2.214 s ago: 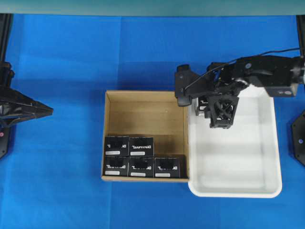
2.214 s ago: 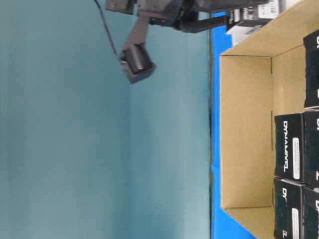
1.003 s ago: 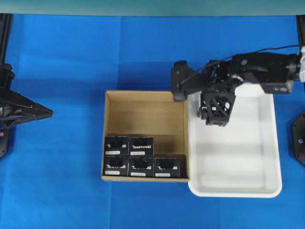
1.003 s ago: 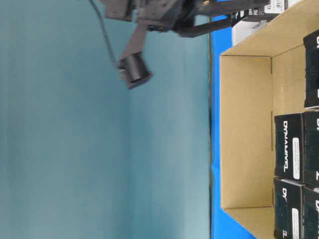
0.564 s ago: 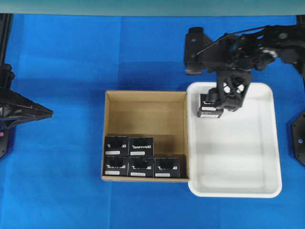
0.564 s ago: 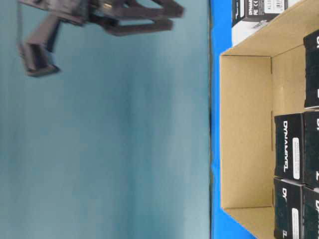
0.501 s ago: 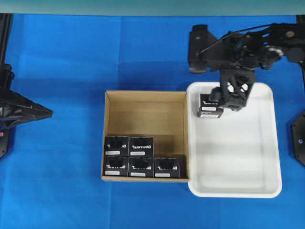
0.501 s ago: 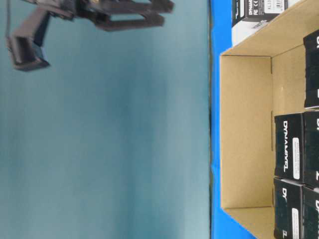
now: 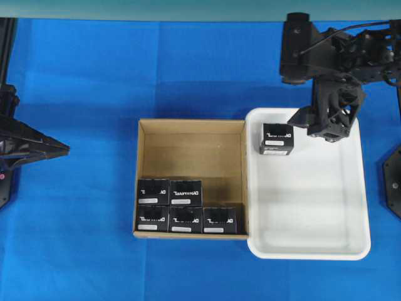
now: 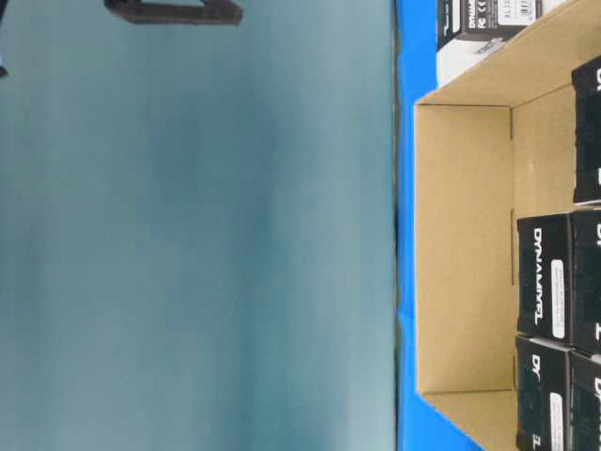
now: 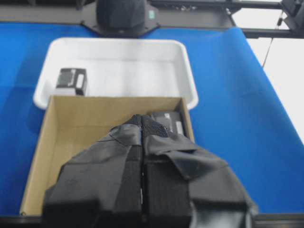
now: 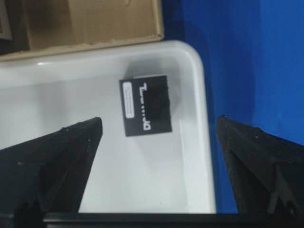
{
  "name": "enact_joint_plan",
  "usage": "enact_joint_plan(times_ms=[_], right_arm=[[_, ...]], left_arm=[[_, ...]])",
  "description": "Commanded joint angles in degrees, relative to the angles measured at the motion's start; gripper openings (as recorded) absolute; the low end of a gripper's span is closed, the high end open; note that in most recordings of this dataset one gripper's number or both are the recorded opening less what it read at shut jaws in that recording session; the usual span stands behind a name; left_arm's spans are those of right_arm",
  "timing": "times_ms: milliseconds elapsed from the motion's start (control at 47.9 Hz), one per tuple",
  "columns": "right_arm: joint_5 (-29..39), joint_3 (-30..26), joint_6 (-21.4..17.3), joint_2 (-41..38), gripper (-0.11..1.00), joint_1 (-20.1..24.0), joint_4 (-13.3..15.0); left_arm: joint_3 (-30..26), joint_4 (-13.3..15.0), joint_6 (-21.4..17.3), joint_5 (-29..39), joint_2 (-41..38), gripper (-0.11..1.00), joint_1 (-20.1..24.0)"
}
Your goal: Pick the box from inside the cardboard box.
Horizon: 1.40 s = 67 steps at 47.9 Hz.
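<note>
The cardboard box (image 9: 191,150) stands mid-table with several black boxes (image 9: 186,210) packed along its near wall. One more black box (image 9: 277,138) with white lettering lies in the far left corner of the white tray (image 9: 307,256), touching no gripper. My right gripper (image 9: 331,123) hovers to the right of that box, open and empty. In the right wrist view the box (image 12: 145,105) lies below and ahead of the spread right gripper (image 12: 159,124). My left gripper (image 11: 142,119) is shut and empty, well back at the table's left edge (image 9: 62,147).
A blue cloth (image 9: 94,75) covers the table. The white tray butts against the cardboard box's right wall. The table-level view shows the cardboard box's bare inner wall (image 10: 465,235) and black boxes (image 10: 545,282) on the right.
My right gripper has lifted off the black box in the tray and drawn back to the far right, staying open. The box stays in the tray. The left arm has not moved.
</note>
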<state>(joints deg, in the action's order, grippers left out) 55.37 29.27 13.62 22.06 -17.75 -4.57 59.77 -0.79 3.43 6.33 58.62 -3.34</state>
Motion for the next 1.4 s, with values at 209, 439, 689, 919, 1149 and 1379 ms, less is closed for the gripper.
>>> enact_joint_plan(times_ms=[209,439,689,919,1149,1379], right_arm=[[-7.65,3.78,-0.88,5.36,0.95,0.09,-1.32],[-7.82,5.71,-1.76,7.29,0.95,0.35,-1.32],[-7.73,5.8,-1.76,7.47,0.95,0.62,-1.32],[-7.21,6.06,-1.76,7.29,0.95,0.62,-1.32],[-5.62,6.15,-1.85,7.29,0.95,0.7,-1.32],[-5.62,6.86,-1.85,7.12,0.95,0.7,-1.32]], left_arm=[[-1.76,-0.18,0.0,-0.26,0.0,-0.07,-0.09],[-1.76,-0.18,0.0,-0.18,0.0,-0.07,-0.09],[-1.85,-0.09,0.0,0.09,0.0,-0.07,-0.09],[-1.58,-0.09,0.0,0.09,0.0,-0.07,0.0],[-1.49,-0.09,0.09,0.18,0.0,-0.07,0.0],[-1.05,-0.09,0.18,0.18,0.0,-0.07,0.0]])
